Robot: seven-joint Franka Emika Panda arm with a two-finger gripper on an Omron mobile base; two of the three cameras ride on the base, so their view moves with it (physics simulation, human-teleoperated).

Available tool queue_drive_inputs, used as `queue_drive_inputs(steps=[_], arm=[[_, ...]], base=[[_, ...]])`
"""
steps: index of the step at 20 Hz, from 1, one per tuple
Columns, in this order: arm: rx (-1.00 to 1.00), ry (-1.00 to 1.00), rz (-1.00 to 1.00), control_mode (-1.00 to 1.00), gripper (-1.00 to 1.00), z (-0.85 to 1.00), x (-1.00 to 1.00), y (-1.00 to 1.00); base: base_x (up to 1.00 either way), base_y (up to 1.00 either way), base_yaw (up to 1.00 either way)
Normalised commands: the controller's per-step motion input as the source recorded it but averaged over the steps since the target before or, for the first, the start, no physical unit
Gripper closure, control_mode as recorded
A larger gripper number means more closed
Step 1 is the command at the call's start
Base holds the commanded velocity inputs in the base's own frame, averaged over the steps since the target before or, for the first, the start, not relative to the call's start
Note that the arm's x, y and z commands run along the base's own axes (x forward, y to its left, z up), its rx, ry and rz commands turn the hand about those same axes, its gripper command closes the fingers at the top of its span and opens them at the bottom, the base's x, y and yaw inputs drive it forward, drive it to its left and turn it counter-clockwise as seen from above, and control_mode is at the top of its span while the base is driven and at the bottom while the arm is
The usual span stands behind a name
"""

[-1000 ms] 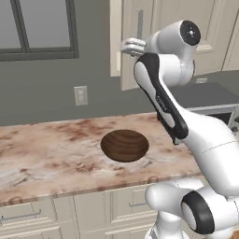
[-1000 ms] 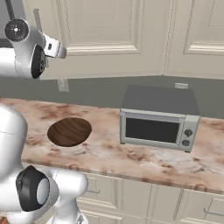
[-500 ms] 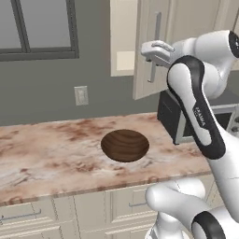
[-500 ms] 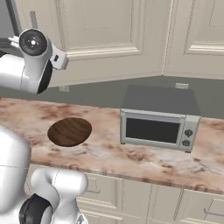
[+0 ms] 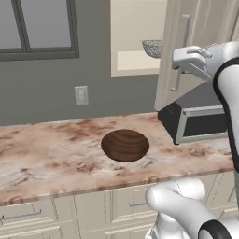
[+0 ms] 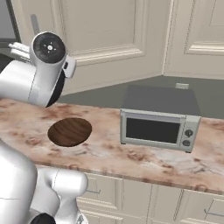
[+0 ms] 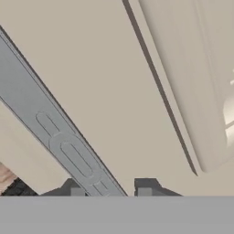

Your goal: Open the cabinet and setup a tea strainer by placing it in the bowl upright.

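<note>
cabinet [image 5: 140, 37] open, tea strainer [image 5: 153, 47] on its shelf; bowl [image 5: 125, 145] seemingly empty; claw [image 7: 111, 193] straddles handle [image 7: 64, 141], slightly parted.

cabinet [image 5: 140, 37] mouth left unobstructed on its left half | right side crowded by swung-out door [image 5: 184, 51] with bar handle [image 5: 179, 51], gripper [image 5: 179, 58] at the handle | bowl [image 5: 125, 145] reachable from above, bare counter [image 5: 51, 149] around | microwave [image 5: 198, 119] flanking right

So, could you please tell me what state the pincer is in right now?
Pincer: open a little, its tips either side of the cabinet's grey handle, not clamped on it.
</note>
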Motion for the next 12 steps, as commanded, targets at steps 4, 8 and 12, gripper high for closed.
queue_drive_inputs(steps=[4, 8, 12], arm=[[-0.02, -0.01, 0.0, -1.0, 1.0, 0.0, -0.59, -0.36], [-0.01, 0.0, 0.0, -1.0, 1.0, 0.05, -0.43, -0.07], [-0.02, 0.0, 0.0, -1.0, -1.0, 0.05, -0.28, 0.0]], base=[[0.0, 0.0, 0.0], [0.0, 0.0, 0.0], [0.0, 0.0, 0.0]])
